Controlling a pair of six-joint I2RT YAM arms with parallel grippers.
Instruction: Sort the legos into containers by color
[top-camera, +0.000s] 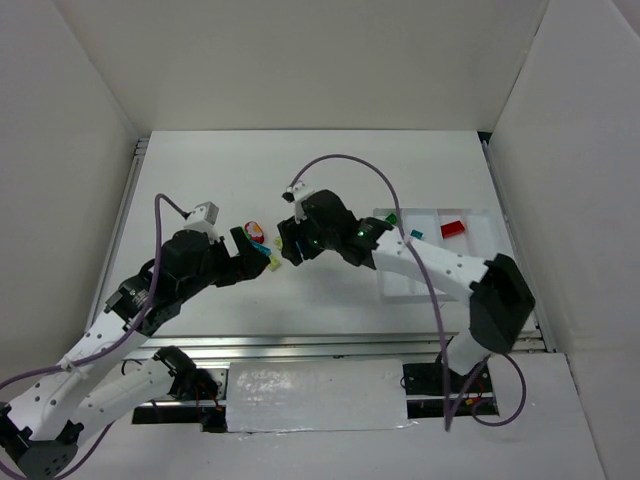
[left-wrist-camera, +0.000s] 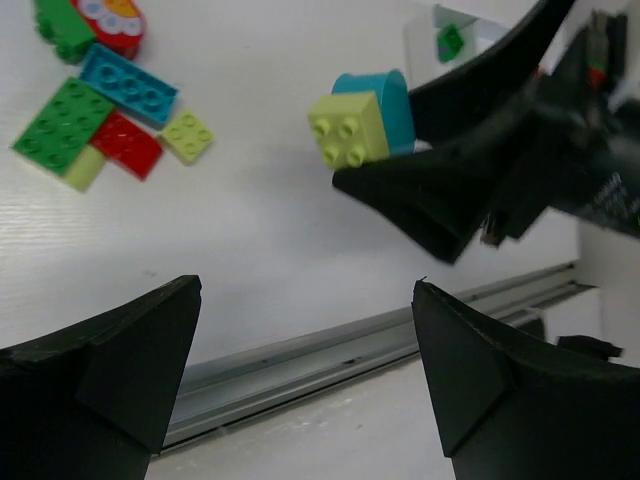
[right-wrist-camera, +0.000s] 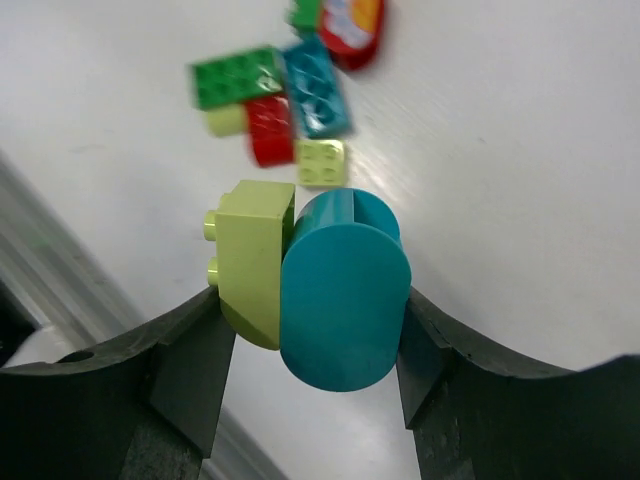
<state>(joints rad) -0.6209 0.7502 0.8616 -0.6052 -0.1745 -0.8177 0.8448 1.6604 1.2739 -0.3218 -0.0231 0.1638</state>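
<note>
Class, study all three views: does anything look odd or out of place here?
Yes. The right gripper pinches two pieces at once: a pale yellow-green brick beside a teal rounded piece. Their colours differ, so dropping both together would likely missort one.

Pale yellow-green brick (right-wrist-camera: 255, 260) and teal rounded brick (right-wrist-camera: 345, 290) pinched side by side in the black right end effector (right-wrist-camera: 310, 300). At twelve o'clock in the right wrist view, on the white surface (right-wrist-camera: 500, 180): green plate (right-wrist-camera: 235, 78), teal-blue plate (right-wrist-camera: 315, 85), red plate (right-wrist-camera: 268, 128), small yellow-green plate (right-wrist-camera: 322, 162), plus a red piece (right-wrist-camera: 352, 25) printed white and orange. Red brick (top-camera: 453, 229) in the white tray (top-camera: 480, 250).
</note>
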